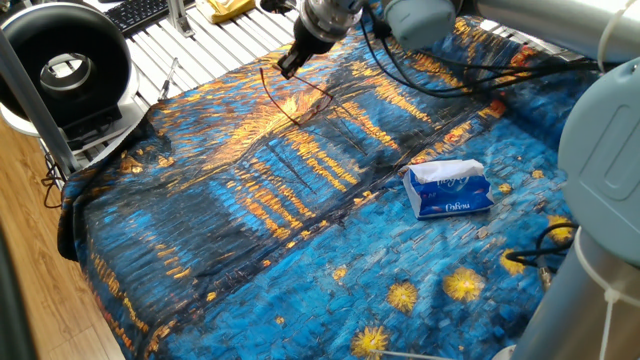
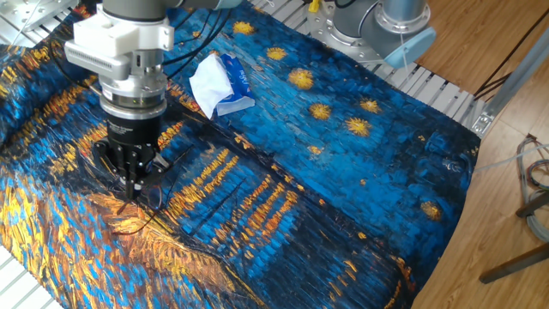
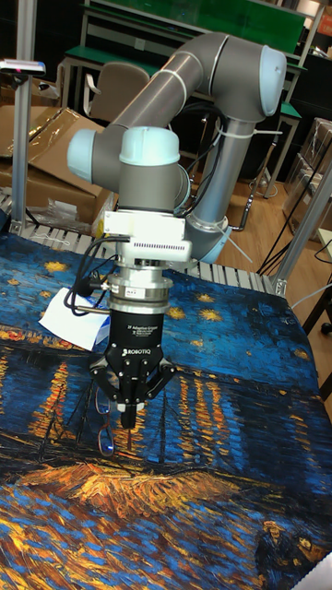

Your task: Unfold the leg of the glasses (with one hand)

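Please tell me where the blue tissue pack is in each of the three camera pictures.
One fixed view: tissue pack right of centre, on the cloth.
The other fixed view: tissue pack upper left of centre.
Tall fixed view: white corner at left, behind the gripper.
Shared landmark: the gripper.

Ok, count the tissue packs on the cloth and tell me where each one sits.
1. The blue tissue pack lies on the painted cloth, apart from the end effector and the glasses. Folds in the cloth hide nothing that I can see.

Painted cloth [image 1: 250, 210] (matt, creased) under thin wire glasses [image 1: 292, 95].
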Robot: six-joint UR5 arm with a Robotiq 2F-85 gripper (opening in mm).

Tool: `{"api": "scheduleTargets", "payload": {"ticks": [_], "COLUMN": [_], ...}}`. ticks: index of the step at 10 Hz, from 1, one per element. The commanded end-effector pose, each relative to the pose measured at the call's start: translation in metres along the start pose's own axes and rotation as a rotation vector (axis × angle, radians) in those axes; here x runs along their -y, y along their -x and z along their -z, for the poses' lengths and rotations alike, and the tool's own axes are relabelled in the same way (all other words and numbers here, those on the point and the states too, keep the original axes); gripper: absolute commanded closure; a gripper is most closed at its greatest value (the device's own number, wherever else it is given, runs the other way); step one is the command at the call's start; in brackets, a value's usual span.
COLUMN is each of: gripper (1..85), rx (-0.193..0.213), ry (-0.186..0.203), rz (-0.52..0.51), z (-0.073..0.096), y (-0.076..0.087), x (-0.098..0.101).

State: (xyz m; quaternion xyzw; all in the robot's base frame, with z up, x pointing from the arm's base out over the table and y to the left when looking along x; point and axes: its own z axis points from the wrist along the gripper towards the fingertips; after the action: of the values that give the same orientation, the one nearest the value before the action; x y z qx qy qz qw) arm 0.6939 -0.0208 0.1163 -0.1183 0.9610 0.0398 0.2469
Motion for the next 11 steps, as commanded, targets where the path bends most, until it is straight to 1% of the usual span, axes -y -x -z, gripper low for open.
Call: {"api": "scheduleTargets", "payload": {"ticks": [1,2,3,6,7,9,10,11], "gripper": [84.3,76.3,72.0,64.3,62.7,62.7,63.0,67.0], "rx": [-0.009,-0.012,-0.009,-0.022,-0.050,-0.129,-0.173,-0.216], "ry": [0.010,0.021,0.023,0.029,0.028,-0.003,-0.025,-0.047], "rz": [-0.002,0.011,0.023,0.035,0.027,0.018,0.025,0.031], "z": [-0.002,-0.002,-0.002,-0.003,-0.003,0.000,0.004,0.009], "y": [-0.004,-0.005,-0.005,-0.008,-0.015,-0.034,-0.043,-0.051], "x": [-0.002,-0.005,-0.005,-0.006,-0.006,0.003,0.010,0.018]}}
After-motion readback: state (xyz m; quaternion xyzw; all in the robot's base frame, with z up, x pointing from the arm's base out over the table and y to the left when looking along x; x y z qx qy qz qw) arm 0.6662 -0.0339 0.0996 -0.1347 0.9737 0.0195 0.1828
